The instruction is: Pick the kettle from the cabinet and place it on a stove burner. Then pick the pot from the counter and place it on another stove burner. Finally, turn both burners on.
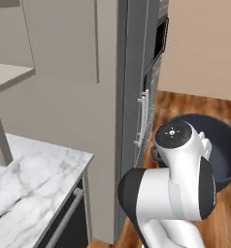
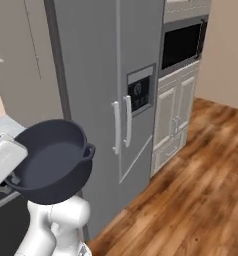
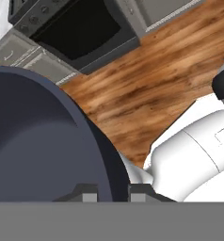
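The wide dark blue-grey pot (image 2: 51, 160) hangs in the air, tilted, over the wood floor. My gripper (image 3: 113, 195) is shut on the pot's rim, one fingertip inside the pot (image 3: 34, 141) and one outside. In the left base view the pot (image 1: 224, 145) sits behind my white elbow. The white marble counter (image 1: 30, 189) lies at the lower left, with the beige wall cabinet (image 1: 64, 38) above it. The dark range front with its knobs (image 3: 81, 33) appears at the top of the hand view. The kettle and the burners are out of view.
A tall grey fridge (image 2: 106, 75) with two vertical handles stands close ahead. Right of the fridge is a built-in microwave (image 2: 181, 45) over pale cabinet doors. Open wood floor (image 2: 191, 200) spreads to the right.
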You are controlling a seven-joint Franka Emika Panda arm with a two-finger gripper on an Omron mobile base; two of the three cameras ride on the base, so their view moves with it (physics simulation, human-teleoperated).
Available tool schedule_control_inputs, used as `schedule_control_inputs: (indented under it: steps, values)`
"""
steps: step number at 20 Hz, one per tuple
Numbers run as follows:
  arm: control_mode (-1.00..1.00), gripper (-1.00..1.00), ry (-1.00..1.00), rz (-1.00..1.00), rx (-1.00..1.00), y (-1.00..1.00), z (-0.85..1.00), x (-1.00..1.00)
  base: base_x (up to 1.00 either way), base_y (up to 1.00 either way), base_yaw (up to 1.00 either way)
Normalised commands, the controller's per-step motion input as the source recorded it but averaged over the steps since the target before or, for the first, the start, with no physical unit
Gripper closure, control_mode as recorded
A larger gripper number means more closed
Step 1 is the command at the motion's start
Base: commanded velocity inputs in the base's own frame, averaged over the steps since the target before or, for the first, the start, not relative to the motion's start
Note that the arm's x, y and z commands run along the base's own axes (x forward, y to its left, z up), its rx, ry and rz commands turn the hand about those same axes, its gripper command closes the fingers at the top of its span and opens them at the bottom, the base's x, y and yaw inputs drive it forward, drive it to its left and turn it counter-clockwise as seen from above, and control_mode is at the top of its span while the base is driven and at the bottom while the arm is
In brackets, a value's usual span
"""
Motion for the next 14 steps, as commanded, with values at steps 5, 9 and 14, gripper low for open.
schedule_control_inputs:
  steps: [5,9,14]
  values:
    - [1.0,1.0,0.0,0.0,0.0,0.0,0.0,0.0,-0.41,0.0,-0.43]
    - [1.0,1.0,0.0,0.0,0.0,0.0,0.0,0.0,-0.38,0.0,-0.44]
    - [1.0,1.0,0.0,0.0,0.0,0.0,0.0,0.0,-0.16,-0.13,-0.41]
